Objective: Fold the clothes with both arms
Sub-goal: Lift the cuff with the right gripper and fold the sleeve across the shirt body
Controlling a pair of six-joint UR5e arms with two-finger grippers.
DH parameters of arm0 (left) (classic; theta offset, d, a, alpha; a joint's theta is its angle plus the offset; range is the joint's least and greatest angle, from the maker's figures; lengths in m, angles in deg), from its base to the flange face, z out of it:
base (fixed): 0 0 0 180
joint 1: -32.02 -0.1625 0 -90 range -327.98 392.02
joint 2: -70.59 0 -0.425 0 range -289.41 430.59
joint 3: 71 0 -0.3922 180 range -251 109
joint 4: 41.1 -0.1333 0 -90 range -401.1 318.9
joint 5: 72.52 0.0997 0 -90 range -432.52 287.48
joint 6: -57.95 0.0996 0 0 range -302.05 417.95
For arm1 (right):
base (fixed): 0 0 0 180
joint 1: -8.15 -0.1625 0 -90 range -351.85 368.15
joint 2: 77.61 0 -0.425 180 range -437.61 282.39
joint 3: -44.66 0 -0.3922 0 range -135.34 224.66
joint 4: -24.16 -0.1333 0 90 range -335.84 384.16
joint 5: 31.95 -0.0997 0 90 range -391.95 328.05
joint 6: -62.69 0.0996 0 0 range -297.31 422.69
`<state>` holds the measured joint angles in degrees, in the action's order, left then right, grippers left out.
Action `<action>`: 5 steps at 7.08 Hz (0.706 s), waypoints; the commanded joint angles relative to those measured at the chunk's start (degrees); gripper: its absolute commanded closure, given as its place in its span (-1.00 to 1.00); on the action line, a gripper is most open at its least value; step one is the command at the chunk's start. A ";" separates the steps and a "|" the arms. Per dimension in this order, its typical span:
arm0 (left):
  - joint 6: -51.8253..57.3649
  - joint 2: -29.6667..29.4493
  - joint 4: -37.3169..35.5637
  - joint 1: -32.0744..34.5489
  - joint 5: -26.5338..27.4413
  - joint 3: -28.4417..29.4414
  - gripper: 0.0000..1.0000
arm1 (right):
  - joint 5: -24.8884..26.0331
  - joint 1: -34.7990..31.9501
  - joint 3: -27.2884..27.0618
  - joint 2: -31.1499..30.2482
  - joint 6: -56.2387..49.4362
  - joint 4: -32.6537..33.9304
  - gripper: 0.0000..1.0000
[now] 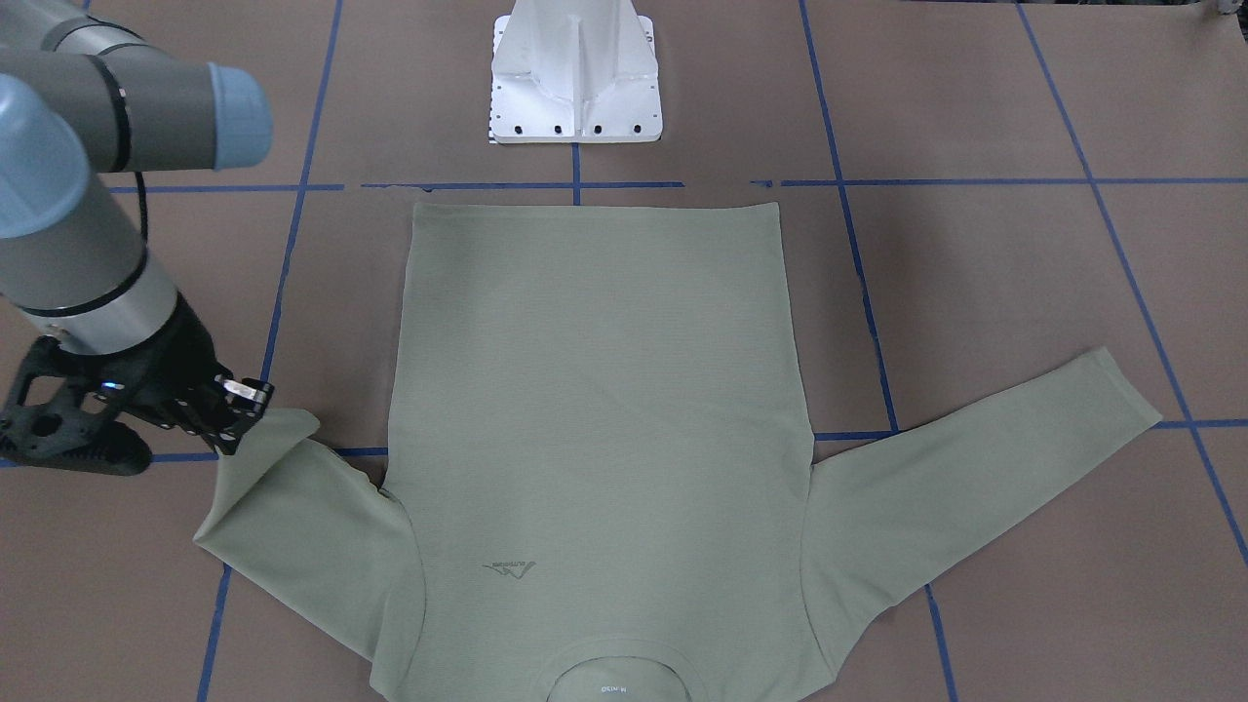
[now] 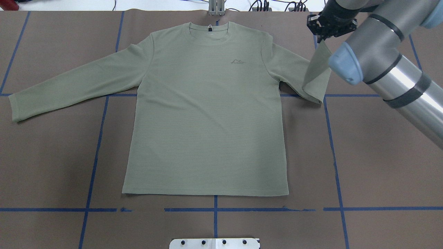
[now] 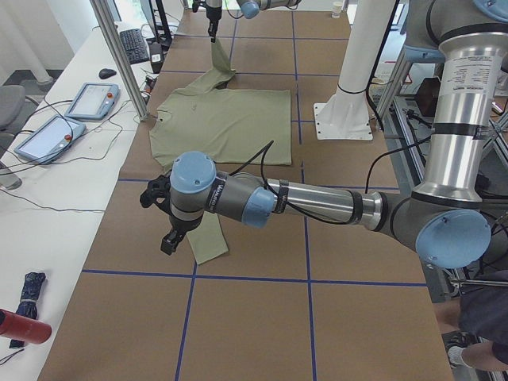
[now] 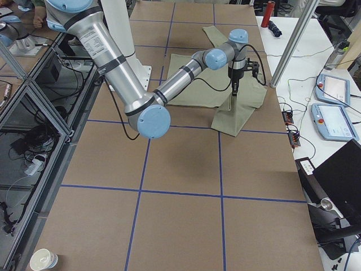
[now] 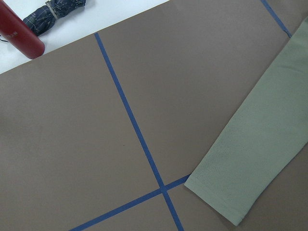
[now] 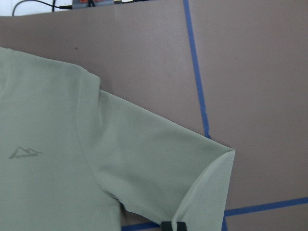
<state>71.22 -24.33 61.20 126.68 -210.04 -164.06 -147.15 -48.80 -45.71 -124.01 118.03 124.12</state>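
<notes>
The pale sage-green shirt (image 2: 207, 121) lies flat and face up on the brown table, neck at the far edge, hem toward the robot's base. My right gripper (image 2: 323, 36) is shut on the cuff of the right sleeve (image 2: 315, 72) and holds it raised, so the sleeve hangs folded above the table. This grip also shows in the front view (image 1: 242, 414) and the right wrist view (image 6: 173, 225). The left sleeve (image 2: 69, 86) lies stretched out flat. My left gripper (image 3: 169, 238) hovers above its cuff (image 5: 240, 183). I cannot tell whether it is open or shut.
The white base pedestal (image 1: 575, 78) stands at the near table edge behind the hem. Blue tape lines (image 2: 214, 209) grid the table. A red bottle (image 5: 19, 36) and a folded umbrella (image 5: 57, 9) lie on the side desk, past the left cuff. Tablets (image 3: 91, 99) and a metal post (image 3: 119, 55) stand there.
</notes>
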 commanded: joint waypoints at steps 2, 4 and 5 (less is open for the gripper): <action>0.00 0.00 0.00 -0.01 0.07 0.15 -1.00 | 10.93 8.06 26.74 26.81 11.70 0.60 1.00; 0.00 0.08 0.00 -0.01 0.07 0.15 -1.00 | 19.26 14.03 33.81 29.59 18.80 -9.99 1.00; 0.00 0.08 0.00 -0.01 0.07 0.24 -1.00 | 25.23 17.72 40.39 33.87 20.15 -14.39 1.00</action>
<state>71.22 -24.28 61.20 126.67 -209.98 -163.88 -128.82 -35.40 -12.60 -94.57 135.17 115.54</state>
